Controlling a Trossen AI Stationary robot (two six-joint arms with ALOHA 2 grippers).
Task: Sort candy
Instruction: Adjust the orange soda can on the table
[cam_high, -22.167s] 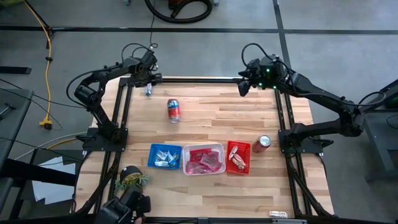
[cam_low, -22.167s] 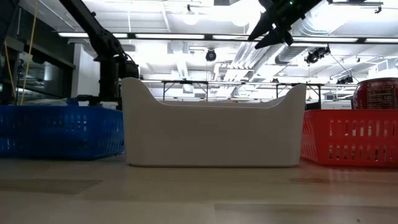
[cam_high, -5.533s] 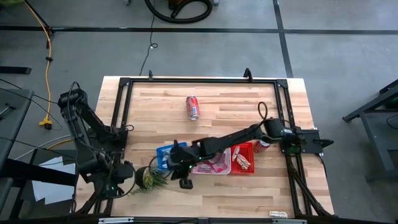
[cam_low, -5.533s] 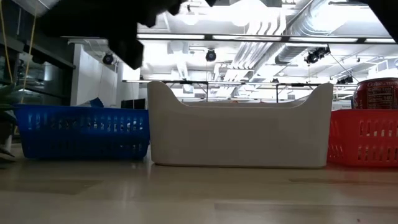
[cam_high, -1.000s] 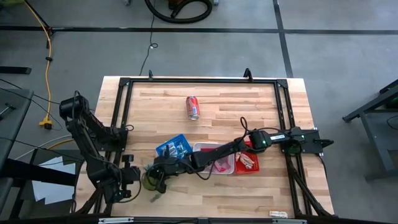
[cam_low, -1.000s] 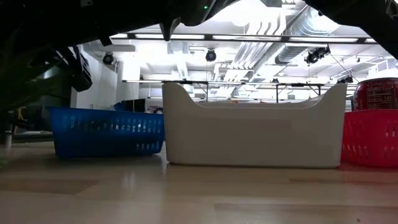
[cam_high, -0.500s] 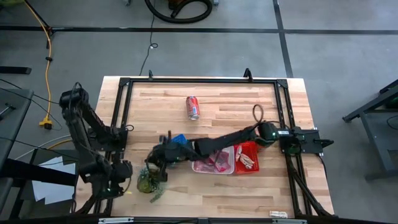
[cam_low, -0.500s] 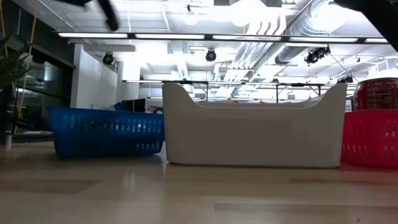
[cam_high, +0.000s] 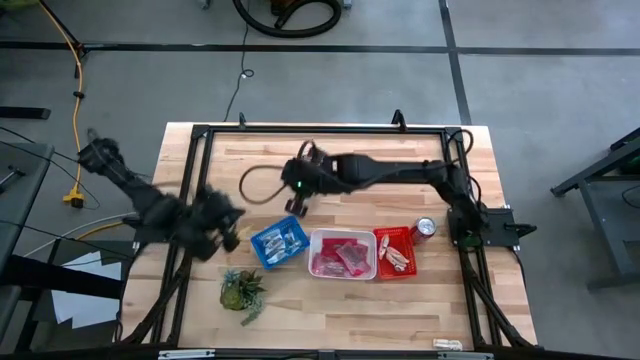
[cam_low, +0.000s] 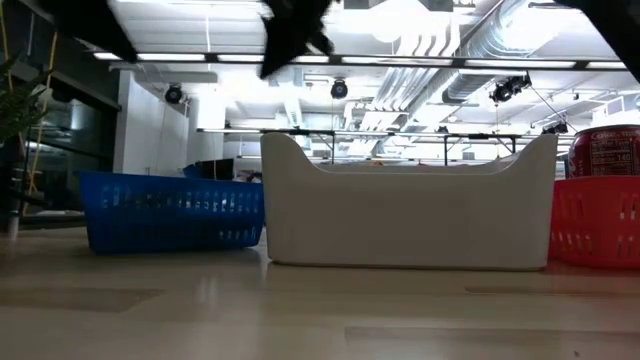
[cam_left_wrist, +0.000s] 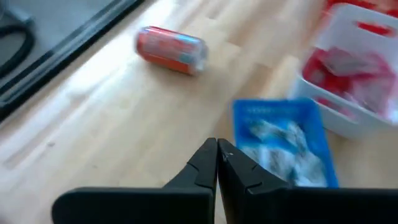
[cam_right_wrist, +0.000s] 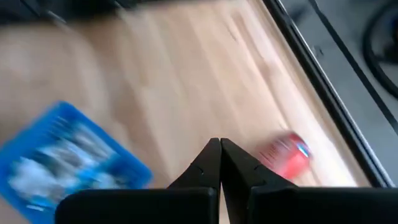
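Blue, white and red trays sit in a row toward the near edge of the table, and every sweet I can see already lies inside one of them: pale blue-and-white bars in the blue tray (cam_high: 279, 243), pink packets in the white tray (cam_high: 341, 254), red ones in the red tray (cam_high: 397, 251). I see no loose candy on the bare wood, so by my reckoning the sorting looks finished. My left gripper (cam_high: 222, 237) hangs at the left edge of the table, fingers pressed together on nothing, with the blue tray just beside it toward the table's middle; that tray lies skewed, its long axis running diagonally. My right gripper (cam_high: 297, 203), likewise clenched and empty, hovers over the middle of the table, with the blue tray toward the near edge from it, so my left arm is no nearer to the candy than my right. A second ago my right arm reached low across the near edge toward the small plant (cam_high: 240, 291); now it is drawn back toward the far edge, the left arm has swung up to the left edge, and the plant lies tipped near the near-left corner.
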